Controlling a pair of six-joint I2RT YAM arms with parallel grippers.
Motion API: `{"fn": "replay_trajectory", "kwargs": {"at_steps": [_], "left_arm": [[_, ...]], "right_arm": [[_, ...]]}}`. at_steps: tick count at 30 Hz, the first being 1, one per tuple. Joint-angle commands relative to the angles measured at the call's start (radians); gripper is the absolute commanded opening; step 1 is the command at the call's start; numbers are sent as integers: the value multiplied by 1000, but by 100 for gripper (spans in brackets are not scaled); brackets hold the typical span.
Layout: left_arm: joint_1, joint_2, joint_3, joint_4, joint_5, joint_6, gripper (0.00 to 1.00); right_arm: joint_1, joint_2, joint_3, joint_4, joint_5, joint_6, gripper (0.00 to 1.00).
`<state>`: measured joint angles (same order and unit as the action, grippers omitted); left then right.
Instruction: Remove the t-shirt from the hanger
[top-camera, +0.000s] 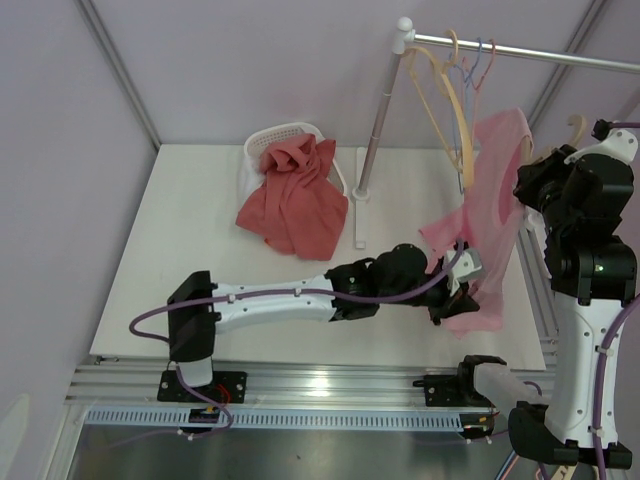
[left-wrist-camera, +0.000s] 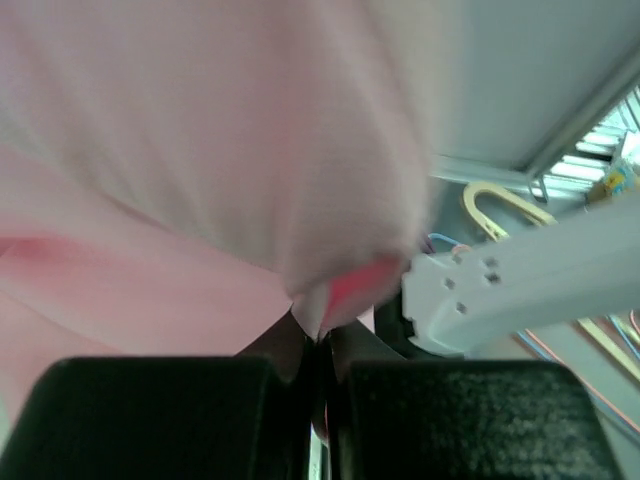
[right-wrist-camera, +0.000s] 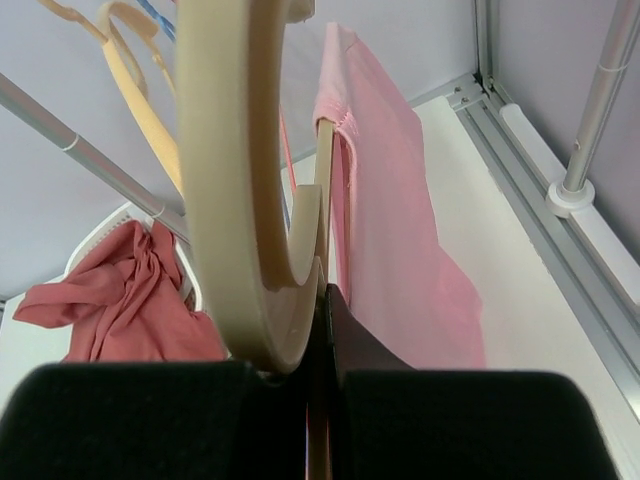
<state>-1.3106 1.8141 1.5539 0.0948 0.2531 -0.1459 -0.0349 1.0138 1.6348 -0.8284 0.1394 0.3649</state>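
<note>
The pink t-shirt (top-camera: 492, 190) hangs at the right on a cream wooden hanger (top-camera: 576, 126), held away from the rail. My left gripper (top-camera: 447, 292) is shut on the shirt's lower hem, well above the table. In the left wrist view the pink cloth (left-wrist-camera: 200, 150) fills the upper left of the frame and a fold of it is pinched between the shut jaws of the left gripper (left-wrist-camera: 320, 340). My right gripper (top-camera: 548, 165) is shut on the hanger, just below its hook. In the right wrist view the right gripper (right-wrist-camera: 322, 300) grips the hanger (right-wrist-camera: 230, 200), and the shirt (right-wrist-camera: 390, 220) drapes beyond it.
A clothes rail (top-camera: 520, 50) on a pole (top-camera: 375, 120) carries several empty hangers (top-camera: 445, 90). A white basket (top-camera: 262, 140) at the back holds a red garment (top-camera: 295, 195) that spills onto the table. The table's right edge rail (right-wrist-camera: 530, 180) runs beside the shirt.
</note>
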Motion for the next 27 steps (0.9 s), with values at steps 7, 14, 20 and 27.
{"fn": "replay_trajectory", "kwargs": {"at_steps": [7, 14, 20, 27], "left_arm": [[-222, -248, -261, 212, 61, 98, 1], [-251, -187, -433, 453, 445, -21, 1], [-250, -127, -483, 537, 540, -75, 1], [-93, -145, -443, 418, 258, -151, 1]], "right_arm": [[4, 92, 66, 75, 43, 8, 0], [4, 140, 106, 81, 48, -1, 0], [4, 146, 106, 65, 60, -14, 0], [9, 144, 200, -127, -34, -30, 0]]}}
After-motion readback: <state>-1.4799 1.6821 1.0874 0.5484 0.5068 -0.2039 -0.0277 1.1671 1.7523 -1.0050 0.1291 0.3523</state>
